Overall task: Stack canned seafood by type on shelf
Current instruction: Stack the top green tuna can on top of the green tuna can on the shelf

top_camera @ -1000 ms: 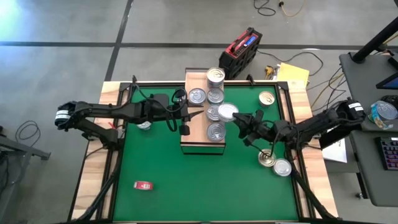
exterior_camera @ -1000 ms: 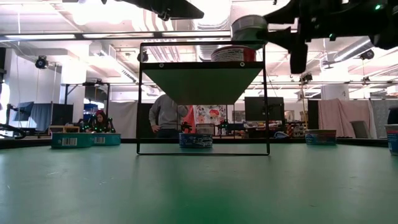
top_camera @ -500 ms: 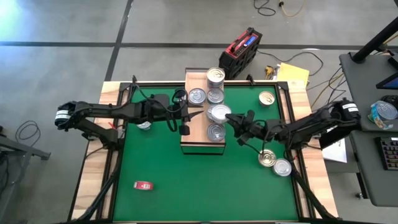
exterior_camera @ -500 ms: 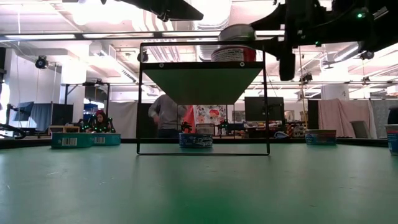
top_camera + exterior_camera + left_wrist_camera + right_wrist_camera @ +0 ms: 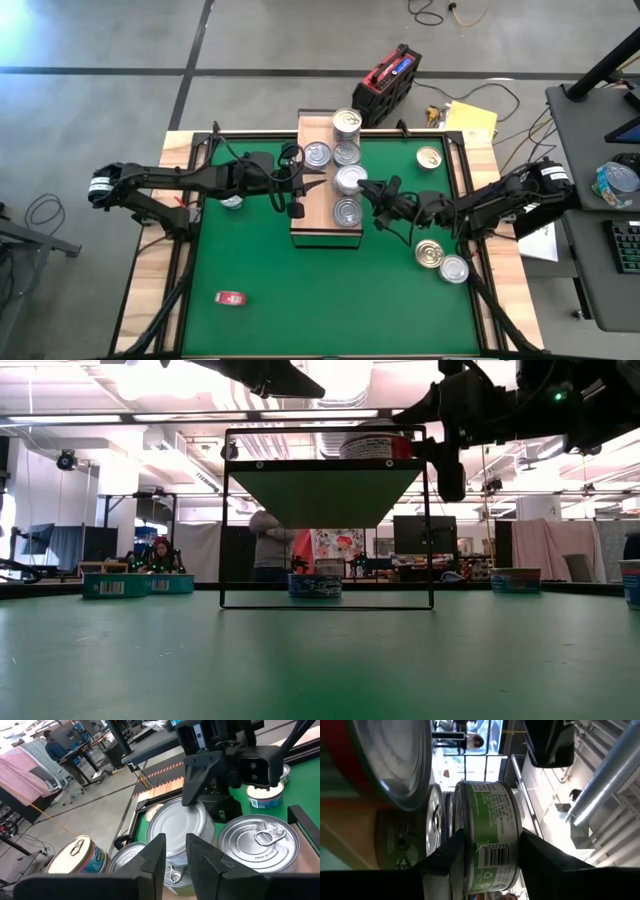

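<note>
Stacking tins on the shelf (image 5: 310, 215): right gripper (image 5: 362, 190) pinching a green-labelled tin (image 5: 490, 837), lowering it onto a tin just beneath. Left gripper (image 5: 172, 857) idling beside, fingers nearly together, empty. Next, likely: releasing squarely, withdrawing.

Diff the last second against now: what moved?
The right gripper, shut on a can, carried it leftward from beside the shelf to over the middle cans there; it has not let go. The left gripper, the other shelf cans, the cans on the mat and the red object stayed put.
</note>
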{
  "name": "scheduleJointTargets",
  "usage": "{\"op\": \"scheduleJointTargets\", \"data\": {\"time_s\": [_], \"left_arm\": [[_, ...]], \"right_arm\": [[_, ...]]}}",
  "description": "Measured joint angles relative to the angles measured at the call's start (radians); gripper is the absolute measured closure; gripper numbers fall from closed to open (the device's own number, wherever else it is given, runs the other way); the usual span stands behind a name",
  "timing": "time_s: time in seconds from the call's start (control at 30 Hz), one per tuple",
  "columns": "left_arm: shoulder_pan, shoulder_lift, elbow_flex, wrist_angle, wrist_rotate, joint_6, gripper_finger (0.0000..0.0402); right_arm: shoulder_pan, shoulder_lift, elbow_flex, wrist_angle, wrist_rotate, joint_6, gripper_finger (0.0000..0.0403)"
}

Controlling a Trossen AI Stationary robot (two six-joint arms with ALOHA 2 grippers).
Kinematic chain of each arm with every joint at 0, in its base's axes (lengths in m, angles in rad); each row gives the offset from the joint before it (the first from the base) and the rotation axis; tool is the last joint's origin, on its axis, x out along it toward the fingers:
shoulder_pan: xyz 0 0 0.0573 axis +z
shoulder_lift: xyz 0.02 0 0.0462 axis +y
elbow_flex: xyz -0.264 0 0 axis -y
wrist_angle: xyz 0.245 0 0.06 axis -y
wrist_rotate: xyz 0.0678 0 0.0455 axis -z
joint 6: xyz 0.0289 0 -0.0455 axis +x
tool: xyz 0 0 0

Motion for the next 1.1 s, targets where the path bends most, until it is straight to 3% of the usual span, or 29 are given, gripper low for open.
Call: {"op": "scheduleJointTargets", "data": {"time_s": [0.17,0.3,0.47,0.57,0.73,0.8,0.97,1.1], "left_arm": [[0.0,0.0,0.0,-0.001,0.0,0.0,0.0341],[0.0,0.0,0.0,-0.012,0.0,-0.004,0.0341],[0.001,0.0,0.0,-0.021,-0.022,-0.004,0.0341],[0.001,0.0,0.0,-0.021,-0.026,-0.004,0.0341],[0.0,0.0,0.0,-0.02,-0.029,-0.001,0.0341],[0.0,0.0,0.0,-0.02,-0.043,0.0,0.0341],[0.0,-0.001,0.0,-0.02,-0.068,0.0,0.0341],[0.0,-0.001,0.0,-0.019,-0.069,0.009,0.0341]], "right_arm": [[0.002,0.0,0.0,-0.024,0.009,-0.058,0.0258],[0.031,0.0,0.0,-0.013,0.099,-0.237,0.0265],[0.058,-0.003,-0.001,0.069,0.13,-0.407,0.0265],[0.057,-0.003,-0.002,0.149,0.13,-0.406,0.0265],[0.044,-0.034,-0.002,0.477,0.138,0.009,0.0265],[0.037,-0.072,0.0,0.497,0.143,0.239,0.0265],[-0.011,-0.212,0.025,0.266,0.122,0.829,0.0265],[-0.066,-0.319,0.076,-0.062,0.096,1.202,0.0265]]}}
